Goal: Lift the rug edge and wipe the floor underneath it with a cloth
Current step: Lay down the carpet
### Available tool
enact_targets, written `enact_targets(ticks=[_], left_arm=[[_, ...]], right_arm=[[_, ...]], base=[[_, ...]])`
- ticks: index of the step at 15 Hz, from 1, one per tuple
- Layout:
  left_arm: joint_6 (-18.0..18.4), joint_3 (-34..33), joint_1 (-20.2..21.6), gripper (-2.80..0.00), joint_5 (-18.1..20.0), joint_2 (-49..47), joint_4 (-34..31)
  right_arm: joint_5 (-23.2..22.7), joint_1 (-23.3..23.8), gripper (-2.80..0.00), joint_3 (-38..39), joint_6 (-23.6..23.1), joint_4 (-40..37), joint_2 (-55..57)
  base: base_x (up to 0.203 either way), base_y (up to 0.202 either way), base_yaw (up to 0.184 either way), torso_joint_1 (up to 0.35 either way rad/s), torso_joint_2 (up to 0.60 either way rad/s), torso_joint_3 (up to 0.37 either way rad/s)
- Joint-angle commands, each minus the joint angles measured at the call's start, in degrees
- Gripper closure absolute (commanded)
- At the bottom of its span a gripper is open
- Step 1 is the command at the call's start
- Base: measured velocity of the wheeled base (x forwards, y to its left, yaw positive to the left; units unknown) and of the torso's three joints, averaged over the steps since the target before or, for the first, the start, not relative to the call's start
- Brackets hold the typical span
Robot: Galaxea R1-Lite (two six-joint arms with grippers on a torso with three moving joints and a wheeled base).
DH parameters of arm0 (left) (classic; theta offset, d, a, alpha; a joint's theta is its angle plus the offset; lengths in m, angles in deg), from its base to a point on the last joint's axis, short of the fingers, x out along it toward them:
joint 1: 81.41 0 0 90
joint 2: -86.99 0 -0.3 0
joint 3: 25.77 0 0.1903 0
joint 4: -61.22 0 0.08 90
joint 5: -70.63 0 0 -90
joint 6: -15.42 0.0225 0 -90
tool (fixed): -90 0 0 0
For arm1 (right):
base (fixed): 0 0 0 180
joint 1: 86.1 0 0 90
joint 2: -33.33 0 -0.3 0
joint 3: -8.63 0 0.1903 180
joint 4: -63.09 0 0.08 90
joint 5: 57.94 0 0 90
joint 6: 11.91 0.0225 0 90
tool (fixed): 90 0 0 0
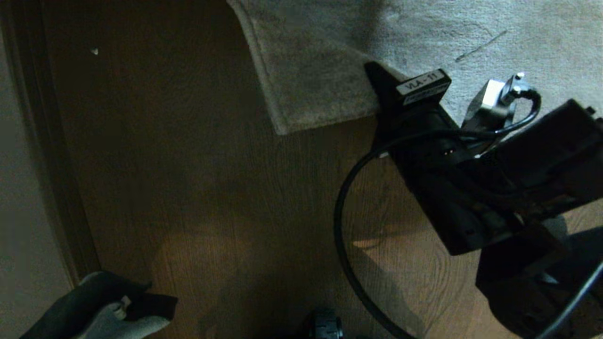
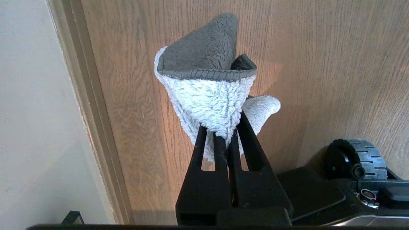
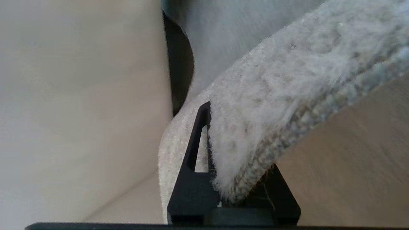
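Observation:
The grey-beige rug (image 1: 471, 28) covers the far right of the brown wood floor (image 1: 212, 188). Its near border, the rug edge (image 1: 325, 120), is raised off the planks, curling down to a square corner (image 1: 282, 128). My right gripper (image 1: 379, 89) is shut on that edge. In the right wrist view the plush edge (image 3: 271, 105) is pinched in the gripper (image 3: 233, 131), hiding one finger. My left gripper (image 2: 223, 131) hangs low at the near left, shut on the cloth (image 2: 207, 83), a fluffy rag with a pale side and a dark grey side (image 1: 118, 320), held above the floor (image 2: 319, 64).
A dark baseboard (image 1: 56, 165) and a pale wall (image 1: 19, 188) run along the left side. A black cable (image 1: 341, 226) loops from my right arm over the floor. The robot base's wheel (image 2: 354, 159) sits near the left gripper. A small white speck (image 1: 94, 51) lies far left.

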Motion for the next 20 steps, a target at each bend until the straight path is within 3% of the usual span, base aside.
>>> enact_targets(ticks=[1,8,9,20], left_arm=[[-0.02,0.04,0.01,0.0,-0.02,0.0,-0.03],[-0.02,-0.03,0.01,0.0,-0.02,0.0,-0.03],[-0.02,0.03,0.01,0.0,-0.02,0.0,-0.03],[-0.02,-0.03,0.01,0.0,-0.02,0.0,-0.03]], right_arm=[[-0.03,-0.82,0.0,0.54,0.33,2.77,0.34],[-0.03,-0.82,0.0,1.62,0.24,2.77,-0.22],[-0.11,-0.77,-2.8,2.2,0.24,2.77,-0.35],[-0.08,-0.73,-2.8,7.71,0.33,2.77,-1.66]], base=[[0.0,0.0,0.0,0.0,0.0,0.0],[0.0,0.0,0.0,0.0,0.0,0.0],[0.0,0.0,0.0,0.0,0.0,0.0],[0.0,0.0,0.0,0.0,0.0,0.0]])
